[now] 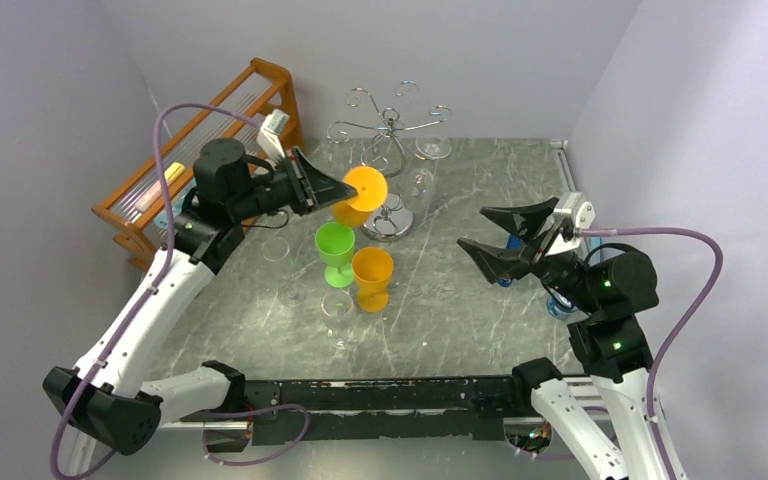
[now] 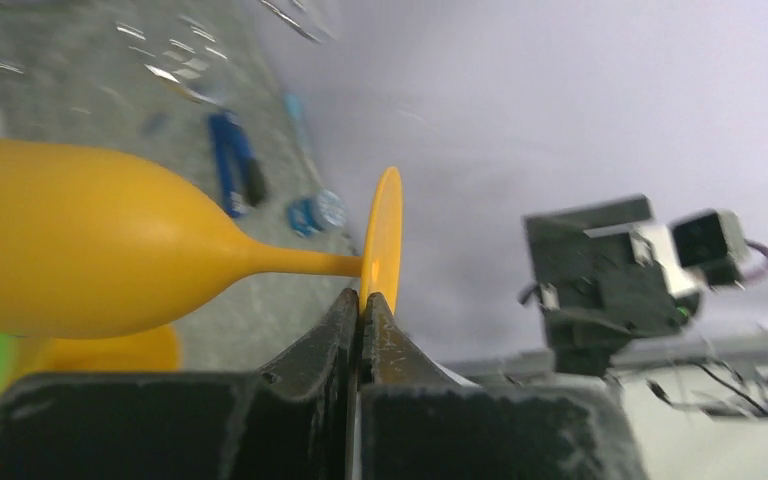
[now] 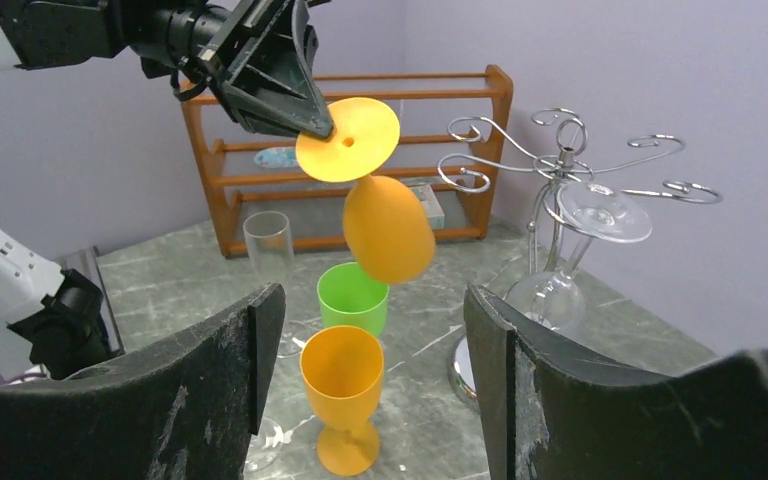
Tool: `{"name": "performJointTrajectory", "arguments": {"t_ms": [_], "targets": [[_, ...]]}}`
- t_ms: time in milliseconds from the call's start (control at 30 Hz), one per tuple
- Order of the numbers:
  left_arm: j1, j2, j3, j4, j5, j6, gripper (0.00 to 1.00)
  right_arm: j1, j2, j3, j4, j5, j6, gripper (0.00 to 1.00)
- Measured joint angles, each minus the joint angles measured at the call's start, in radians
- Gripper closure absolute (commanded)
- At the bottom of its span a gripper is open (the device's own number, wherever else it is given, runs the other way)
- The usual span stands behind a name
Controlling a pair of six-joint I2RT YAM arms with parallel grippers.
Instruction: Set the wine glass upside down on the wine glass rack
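Note:
An orange wine glass hangs upside down in the air, its round foot uppermost and tilted. My left gripper is shut on the rim of that foot, with the bowl sloping down from it. The glass is just left of the wine glass rack, a chrome wire stand with curled arms, and it touches none of them. A clear glass hangs upside down on the rack. My right gripper stands open to the right with nothing between its fingers.
Under the held glass stand a green glass and a second orange glass, with clear glasses nearby. An orange wooden shelf runs along the back left. Small blue items lie beside the right arm.

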Motion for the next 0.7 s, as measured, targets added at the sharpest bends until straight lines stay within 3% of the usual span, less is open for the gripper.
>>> {"name": "performJointTrajectory", "arguments": {"t_ms": [300,700], "targets": [[0.261,0.022,0.061,-0.202,-0.056,0.172,0.95,0.000,-0.018,-0.011,-0.001,0.071,0.029,0.31],[0.305,0.184,0.072,-0.051,0.020,0.084,0.95,0.000,-0.027,-0.037,0.011,0.109,0.052,0.31]]}}
